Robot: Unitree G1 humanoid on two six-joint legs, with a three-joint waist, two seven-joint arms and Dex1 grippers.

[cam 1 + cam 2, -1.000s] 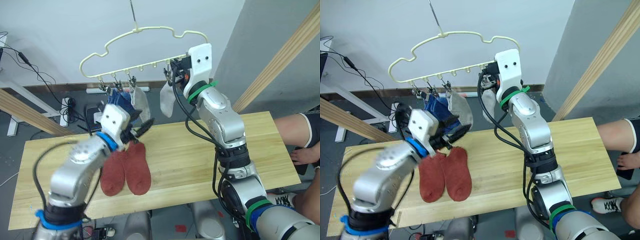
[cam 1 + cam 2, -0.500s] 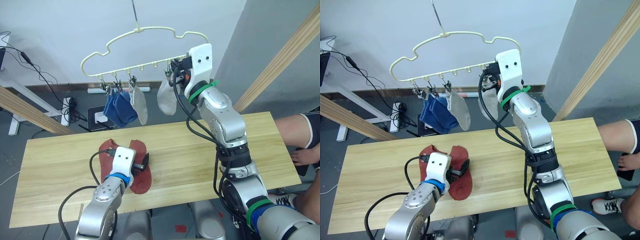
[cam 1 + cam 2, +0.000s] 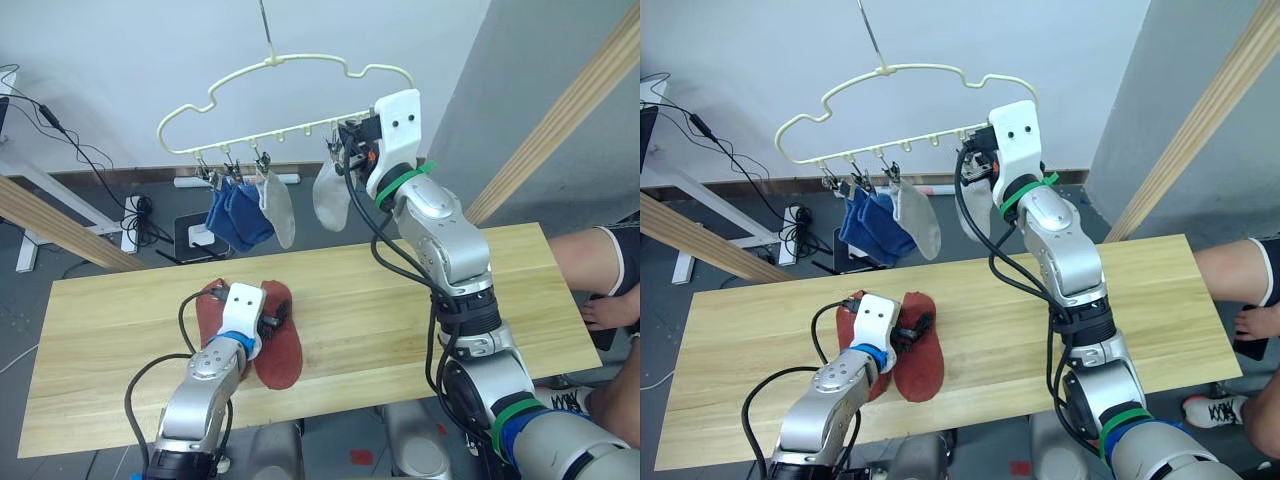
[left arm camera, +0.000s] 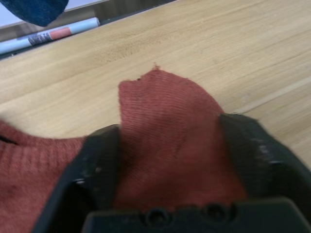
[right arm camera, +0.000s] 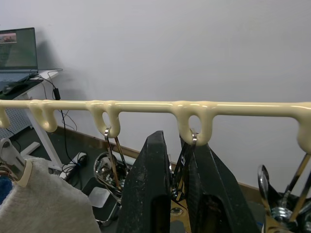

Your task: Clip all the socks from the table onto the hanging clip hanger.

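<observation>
Left wrist view shows the left gripper now closing around a rust-red sock, having dropped to the table; the right gripper pinches a metal clip, ready for hanging.

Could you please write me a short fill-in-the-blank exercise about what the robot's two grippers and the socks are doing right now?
1. The left gripper has a ____ coloured sock between its fingers on the table.
2. The right gripper is closed on a metal ____ of the clip hanger.
3. The number of socks hanging from the hanger is ____.

Missing words: rust-red; clip; four
</observation>
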